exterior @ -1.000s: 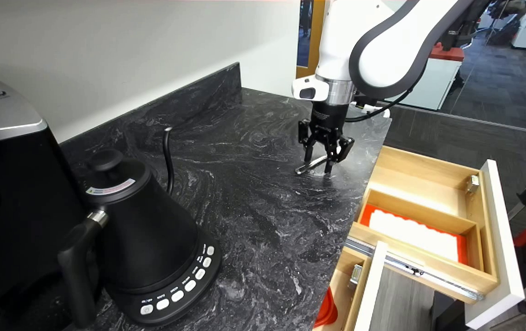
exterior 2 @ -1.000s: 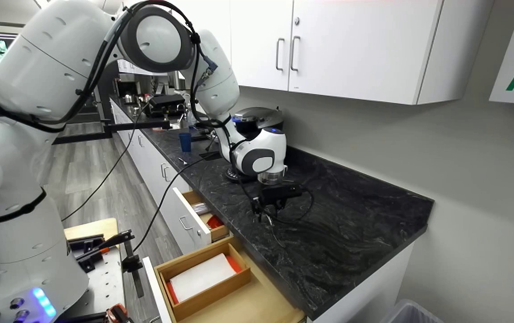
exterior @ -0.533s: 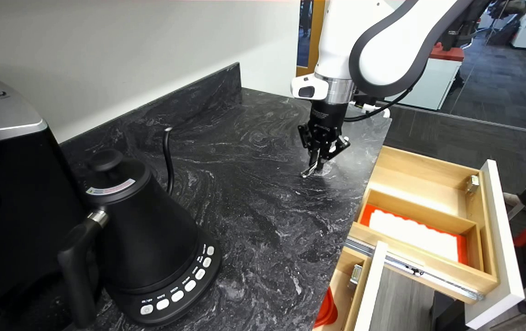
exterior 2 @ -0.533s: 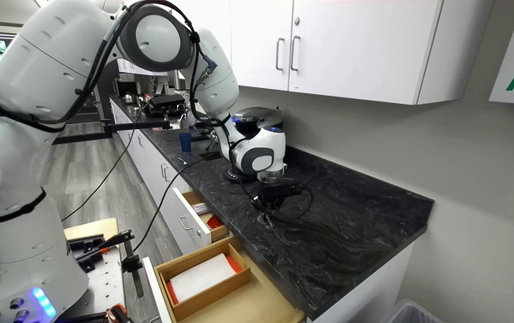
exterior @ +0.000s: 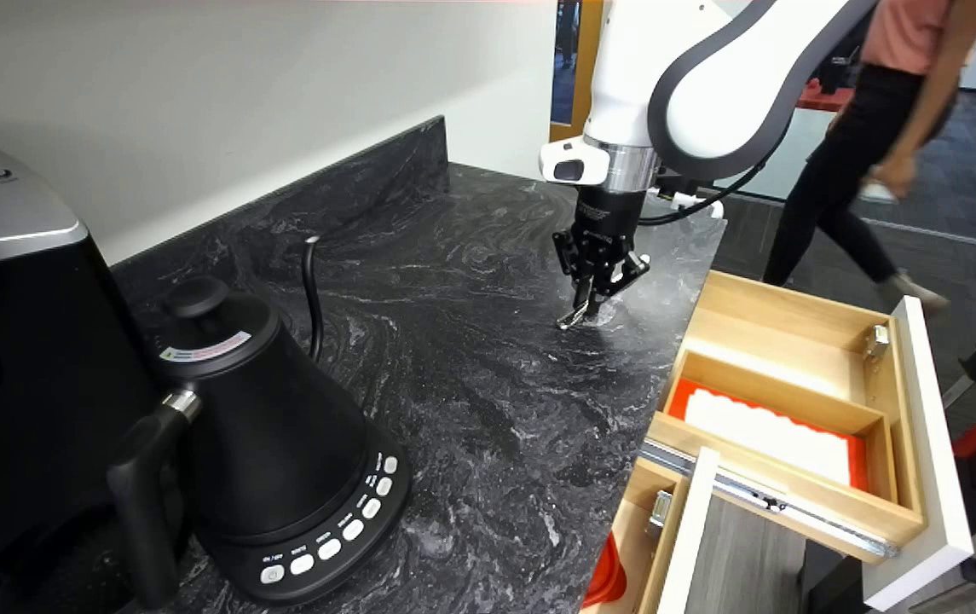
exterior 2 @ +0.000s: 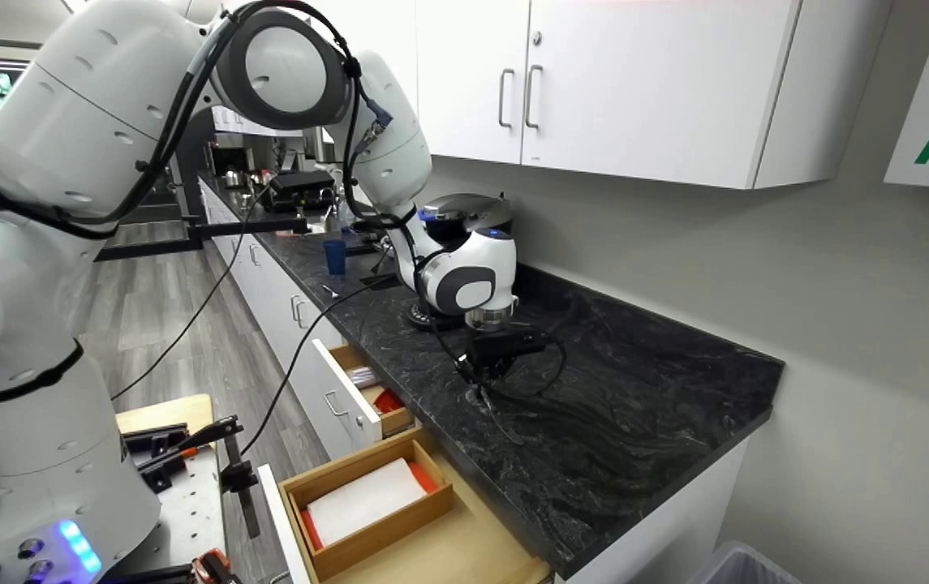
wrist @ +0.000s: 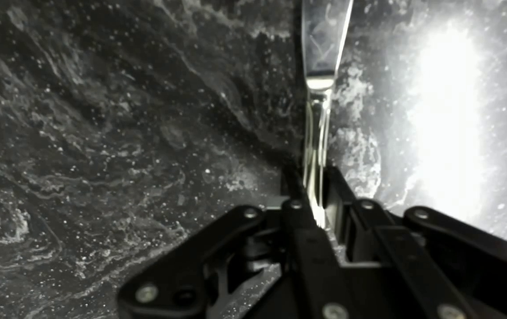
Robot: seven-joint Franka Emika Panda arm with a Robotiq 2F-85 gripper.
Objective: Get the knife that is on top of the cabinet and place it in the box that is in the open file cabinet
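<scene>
The silver knife (wrist: 323, 42) points away from my gripper (wrist: 313, 173), its handle running in between the two black fingers, which are shut on it. In both exterior views the gripper (exterior: 587, 307) is low over the dark marbled cabinet top (exterior: 470, 409), near its drawer-side edge. The knife (exterior 2: 503, 423) is right at that surface; whether it still touches is hard to tell. The handle's end sticks out past the fingers. Lower down, the file cabinet's drawer (exterior: 931, 452) is pulled out. Inside it is the plywood box (exterior 2: 389, 519), holding a white sheet over something red.
A black kettle (exterior: 274, 426) and a coffee machine (exterior: 14, 358) stand on the marbled top. A smaller open drawer (exterior 2: 342, 389) with red things is beside the large one. A person (exterior: 867, 145) walks behind the drawers. White cupboards (exterior 2: 618, 81) hang above.
The fingers have come together on the knife handle, and the knife has turned slightly between them. The arm has hardly moved over the last half second. A person has come into view behind.
</scene>
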